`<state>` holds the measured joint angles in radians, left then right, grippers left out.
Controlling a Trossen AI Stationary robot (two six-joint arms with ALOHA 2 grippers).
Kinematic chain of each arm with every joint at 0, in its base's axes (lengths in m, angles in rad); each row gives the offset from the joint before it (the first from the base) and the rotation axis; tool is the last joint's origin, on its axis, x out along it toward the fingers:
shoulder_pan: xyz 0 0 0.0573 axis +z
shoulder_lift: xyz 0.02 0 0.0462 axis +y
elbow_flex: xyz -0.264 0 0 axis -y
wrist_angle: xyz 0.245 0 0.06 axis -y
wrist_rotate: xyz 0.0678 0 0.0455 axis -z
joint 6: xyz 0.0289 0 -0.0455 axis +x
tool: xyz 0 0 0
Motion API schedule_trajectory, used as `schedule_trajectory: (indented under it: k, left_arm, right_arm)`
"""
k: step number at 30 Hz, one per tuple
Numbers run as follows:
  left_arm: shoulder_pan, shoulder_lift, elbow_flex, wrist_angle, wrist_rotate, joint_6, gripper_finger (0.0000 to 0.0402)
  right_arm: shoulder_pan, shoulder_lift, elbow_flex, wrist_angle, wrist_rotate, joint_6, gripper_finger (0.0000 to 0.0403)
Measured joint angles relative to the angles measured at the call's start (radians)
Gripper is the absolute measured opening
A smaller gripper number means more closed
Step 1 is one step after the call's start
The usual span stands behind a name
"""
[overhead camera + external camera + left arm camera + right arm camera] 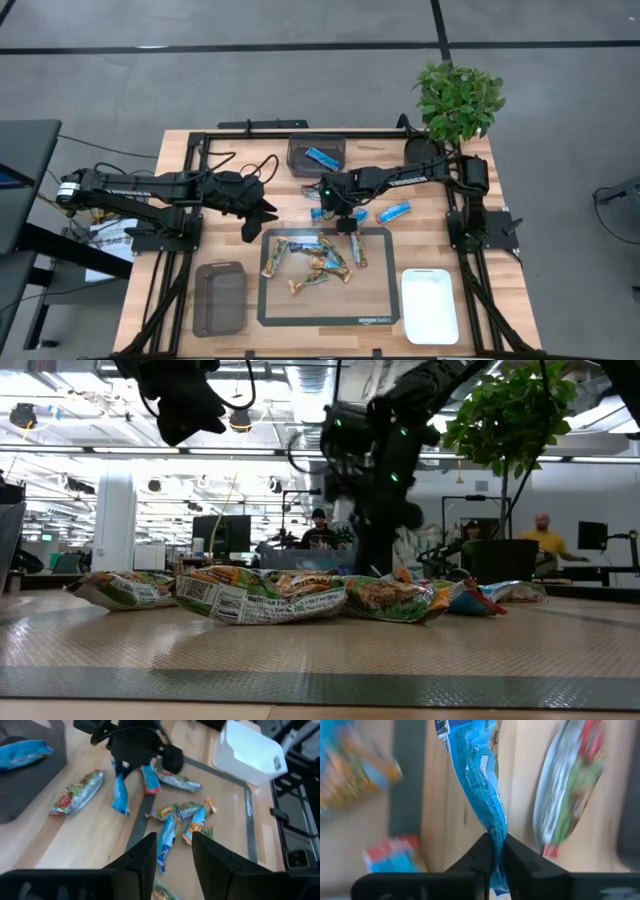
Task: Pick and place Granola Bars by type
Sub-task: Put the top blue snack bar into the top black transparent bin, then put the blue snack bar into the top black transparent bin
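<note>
Several granola bars, brown-orange and blue, lie heaped on the black-edged mat; the low view shows them as a row. More blue bars lie on the wood, and one lies in the far grey bin. A white bar with red and green lies flat near that bin. My right gripper is at the mat's far edge, shut on a blue bar. My left gripper hovers open left of the mat, above the wood. My right gripper pinches the blue bar by one crimped end between its two fingers. The bar runs straight away from the fingers, beside the white bar. In the left wrist view it hangs below the gripper. Whether its free end touches the wood, I cannot tell.
An empty grey bin stands at the near left and a white tray at the near right. A potted plant stands at the far right corner. Cables loop in the air from my left arm. People show in the room beyond the table.
</note>
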<state>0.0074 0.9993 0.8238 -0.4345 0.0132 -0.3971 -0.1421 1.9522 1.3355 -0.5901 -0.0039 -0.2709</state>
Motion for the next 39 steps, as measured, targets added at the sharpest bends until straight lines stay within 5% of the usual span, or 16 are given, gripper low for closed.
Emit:
schedule_trajectory:
  k: [10,19,28,39]
  left_arm:
    - [0.001,0.000,0.000,0.139,-0.247,-0.088,0.0116]
    - [0.008,0.000,0.000,0.133,-0.470,-0.144,0.0116]
    - [0.054,0.000,0.000,0.133,-0.394,-0.143,0.0116]
    - [0.036,0.000,0.000,0.132,-0.079,0.032,0.0116]
  right_arm:
    - [-0.114,0.000,0.260,0.006,0.037,0.211,0.0012]
    - [-0.279,0.000,0.283,-0.107,0.111,0.342,0.0050]
    - [-0.313,0.000,0.271,-0.104,0.091,0.341,0.0138]
    - [-0.138,-0.005,0.311,-0.295,-0.262,0.242,0.0189]
